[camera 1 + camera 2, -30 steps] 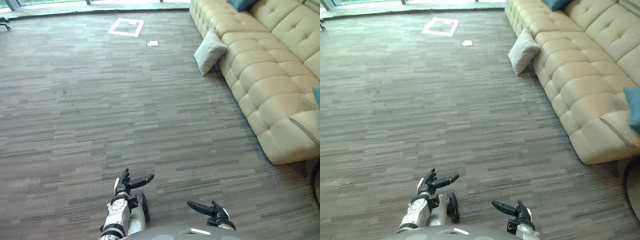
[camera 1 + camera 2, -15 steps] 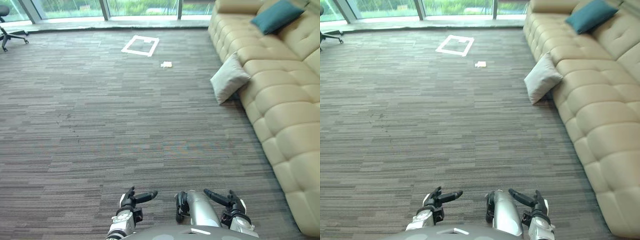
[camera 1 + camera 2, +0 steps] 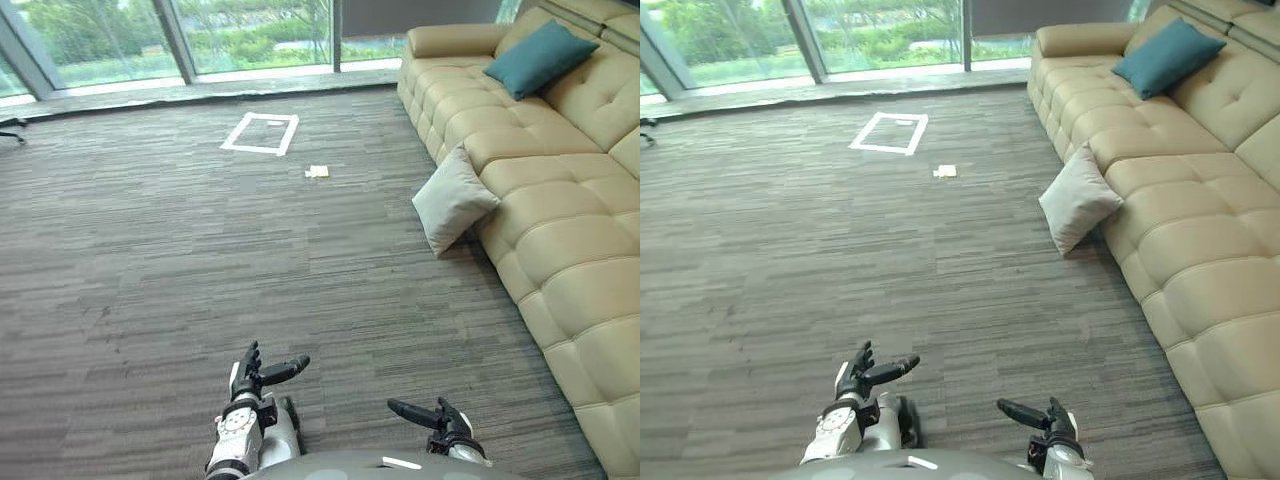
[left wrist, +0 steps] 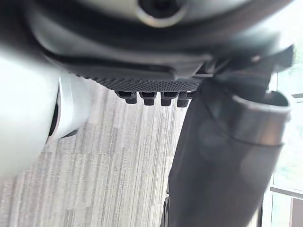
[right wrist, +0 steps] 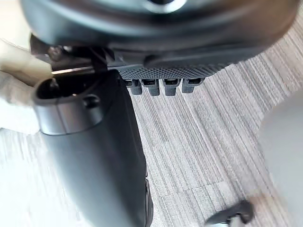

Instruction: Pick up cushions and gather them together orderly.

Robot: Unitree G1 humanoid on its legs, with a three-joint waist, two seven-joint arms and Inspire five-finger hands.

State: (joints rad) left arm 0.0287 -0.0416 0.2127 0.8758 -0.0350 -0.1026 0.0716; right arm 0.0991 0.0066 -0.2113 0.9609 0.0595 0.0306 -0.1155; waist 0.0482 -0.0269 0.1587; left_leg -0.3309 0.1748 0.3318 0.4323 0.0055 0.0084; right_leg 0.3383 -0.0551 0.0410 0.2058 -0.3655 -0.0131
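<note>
Looking down over grey striped carpet (image 3: 180, 250), you have both hands low at the near edge of the head views, well apart from every cushion.

- Left hand (image 3: 247, 378): fingers straight and loosely spread, thumb out to the side, nothing in it. Its wrist view agrees: fingertips (image 4: 148, 98) in a short row, with bare carpet past them.
- Right hand (image 3: 441, 418): fingers stretched out flat, empty as well. Its wrist view shows the fingertips (image 5: 150, 86) over carpet, with something pale at one edge that you cannot identify from there.
- Pale grey cushion (image 3: 452, 198): on the floor, standing on a corner and tilted, leaning against the front of the sofa (image 3: 560, 230). It sits ahead and to the right of the hands.
- Teal cushion (image 3: 540, 57): up on the sofa seat near the far end, resting against the backrest, well apart from the grey one.
- Sofa: beige, tufted, running along the right side from the near corner back toward the windows (image 3: 250, 35).

Other floor marks:
- White tape square (image 3: 252, 151) laid out on the carpet near the windows.
- Small white scrap of paper (image 3: 318, 171) just beside the square, on the sofa side.

Neither cushion is touched by a hand.
</note>
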